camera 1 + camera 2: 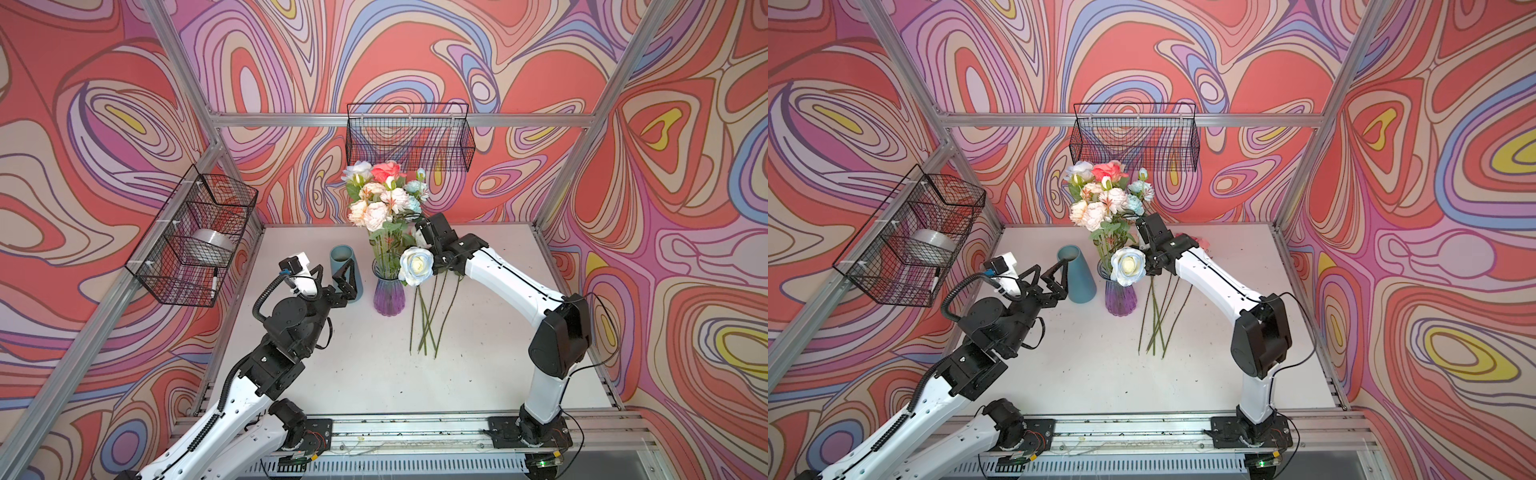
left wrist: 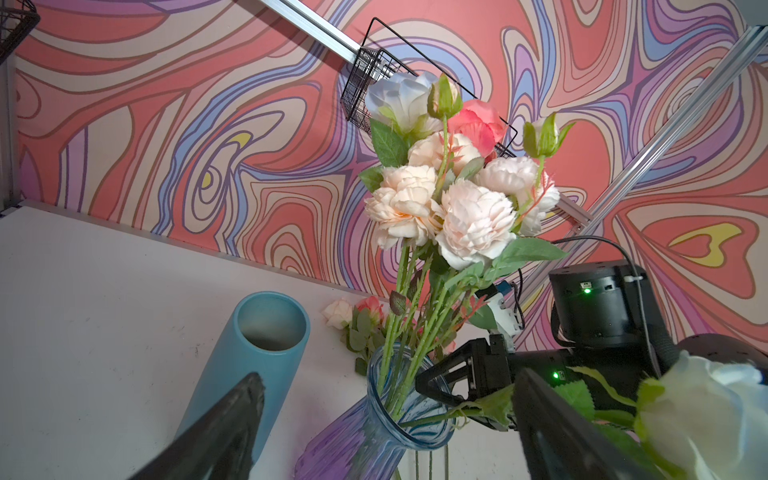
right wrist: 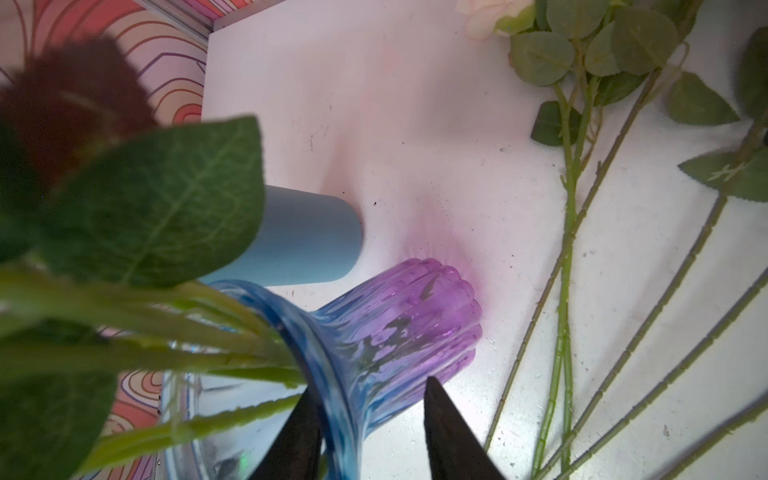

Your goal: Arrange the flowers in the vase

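Glass vase, blue at the rim and purple at the base, upright on the tabletop, with most of the flowers standing in it. White-and-blue rose drooping outside the rim on the right arm's side, its stem apparently running low over the rim into the vase. Several long stems flat on the tabletop on that same side, and two small pink blooms lying beyond the vase. Right hand at the rim, part-way apart, one finger inside the glass wall and one outside, clamped on nothing visible. Left hand spread wide and empty on the opposite side of the vase, just beside a teal tube vase; contact with it not clear.

Likely hazards:
- Pinching the glass rim instead of the stem, then dragging or tipping a top-heavy vase.
- Heavy rose head levering its stem out once released.
- Leaves snagging on the right arm and pulling seated stems loose.
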`<state>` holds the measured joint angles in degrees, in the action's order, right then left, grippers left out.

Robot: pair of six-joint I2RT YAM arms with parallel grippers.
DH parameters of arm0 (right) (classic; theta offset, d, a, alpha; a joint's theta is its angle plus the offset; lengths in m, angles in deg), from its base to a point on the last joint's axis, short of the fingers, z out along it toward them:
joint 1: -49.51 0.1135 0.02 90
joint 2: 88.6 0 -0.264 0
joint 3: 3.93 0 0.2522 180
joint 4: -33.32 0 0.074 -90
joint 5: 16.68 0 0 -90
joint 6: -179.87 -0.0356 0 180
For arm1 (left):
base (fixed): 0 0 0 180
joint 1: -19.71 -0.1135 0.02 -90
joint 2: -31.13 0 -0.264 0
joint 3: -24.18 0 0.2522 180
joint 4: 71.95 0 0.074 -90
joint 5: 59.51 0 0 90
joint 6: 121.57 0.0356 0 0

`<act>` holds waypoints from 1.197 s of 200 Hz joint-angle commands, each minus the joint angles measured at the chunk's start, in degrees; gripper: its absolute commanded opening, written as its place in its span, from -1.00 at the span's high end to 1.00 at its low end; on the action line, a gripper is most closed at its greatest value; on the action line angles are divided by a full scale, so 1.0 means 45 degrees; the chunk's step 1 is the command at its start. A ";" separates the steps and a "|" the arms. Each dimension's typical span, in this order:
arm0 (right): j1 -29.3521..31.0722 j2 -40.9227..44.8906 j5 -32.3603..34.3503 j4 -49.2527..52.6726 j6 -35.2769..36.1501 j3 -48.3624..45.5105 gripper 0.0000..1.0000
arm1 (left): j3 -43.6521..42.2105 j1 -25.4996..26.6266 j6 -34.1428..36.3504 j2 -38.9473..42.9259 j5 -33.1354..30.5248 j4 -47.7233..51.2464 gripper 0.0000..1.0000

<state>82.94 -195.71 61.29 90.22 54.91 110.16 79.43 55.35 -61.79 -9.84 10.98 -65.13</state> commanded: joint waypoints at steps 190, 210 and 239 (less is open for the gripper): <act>0.0316 0.0503 0.2074 0.1782 0.0345 0.1877 1.00 | 0.0380 -0.0029 0.0198 0.0296 -0.0135 0.0077 -0.88; 0.0172 0.0704 0.1993 0.1708 0.0280 0.1864 1.00 | 0.0383 -0.0029 0.0199 0.0275 -0.0109 0.0076 -0.88; -0.0181 0.0917 0.1825 0.1651 0.0065 0.1864 1.00 | 0.0388 -0.0029 0.0209 0.0250 -0.0115 0.0077 -0.88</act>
<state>83.68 -196.89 68.74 102.02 55.31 115.95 79.46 55.35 -61.57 -9.01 10.98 -65.13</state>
